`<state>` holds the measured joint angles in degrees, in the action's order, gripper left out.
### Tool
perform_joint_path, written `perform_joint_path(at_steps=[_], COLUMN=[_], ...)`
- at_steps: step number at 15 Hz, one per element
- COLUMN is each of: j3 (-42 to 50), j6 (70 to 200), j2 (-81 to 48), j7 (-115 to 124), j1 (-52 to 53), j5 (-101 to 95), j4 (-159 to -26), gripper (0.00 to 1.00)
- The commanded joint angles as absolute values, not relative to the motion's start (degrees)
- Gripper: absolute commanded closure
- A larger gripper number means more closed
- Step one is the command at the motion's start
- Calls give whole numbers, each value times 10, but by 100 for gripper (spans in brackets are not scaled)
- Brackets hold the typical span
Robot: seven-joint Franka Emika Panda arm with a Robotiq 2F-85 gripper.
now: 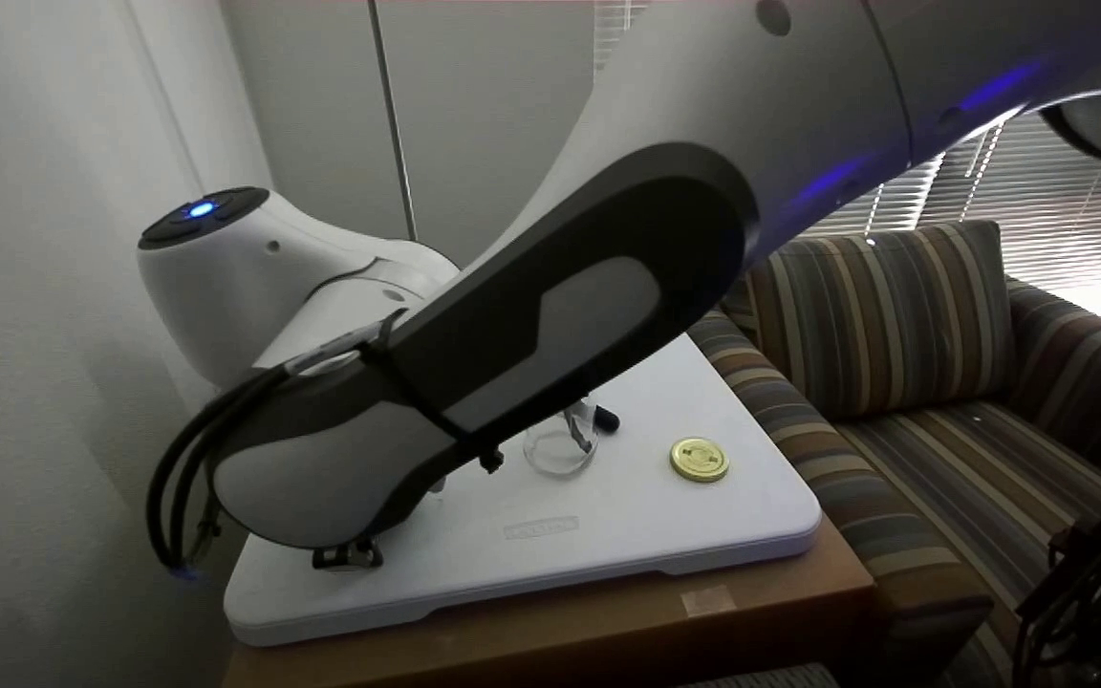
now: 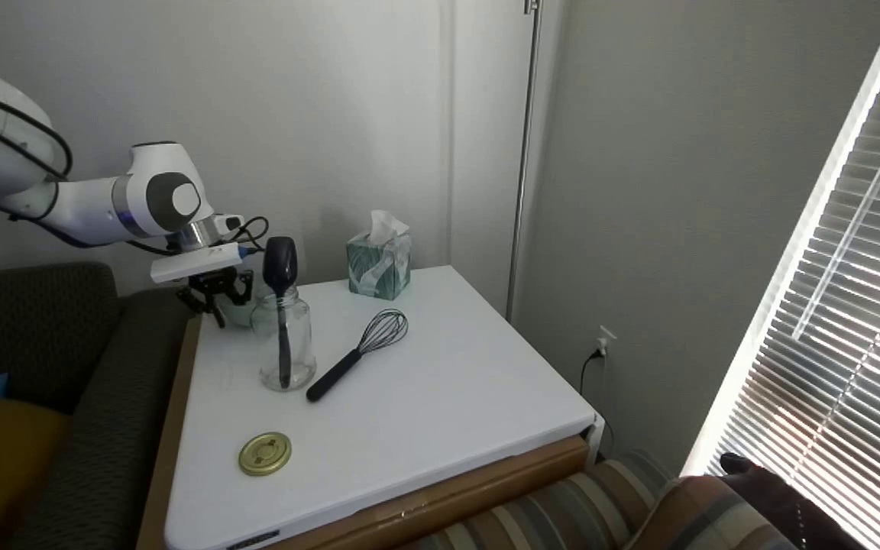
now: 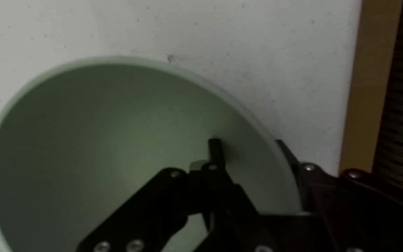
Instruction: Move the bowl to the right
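The pale mint-green bowl fills much of the wrist view. It rests on the white tabletop near an edge. In an exterior view only a sliver of the bowl shows behind the clear glass jar. The arm hides the bowl in the other picture. My gripper straddles the bowl's rim, one finger inside and one outside along the rim. The fingers stand apart, with a gap between the inner finger and the rim. The gripper also shows at the table's far left side in an exterior view.
A dark spoon stands in the jar. A whisk lies beside it. A yellow lid lies nearer the front. A tissue box stands at the back. A striped couch adjoins the table.
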<state>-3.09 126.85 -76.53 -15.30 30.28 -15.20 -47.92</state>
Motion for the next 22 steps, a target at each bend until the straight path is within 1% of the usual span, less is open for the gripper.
perform_joint_path(at_steps=[1, 2, 5, 6, 9, 22], j3=[-27, -26, -23, -21, -15, 10], j6=[1251, 1250, 1234, 1228, 1209, 1095], j2=[-785, -786, -786, -787, -788, -811], j7=[-165, -167, -172, -175, -184, -242], j1=[302, 302, 300, 300, 303, 316], j5=[-155, -155, -155, -156, -160, -181], j4=[-444, -438, -414, -409, -395, -237], gripper=[90, 97, 100, 97, 97, 97])
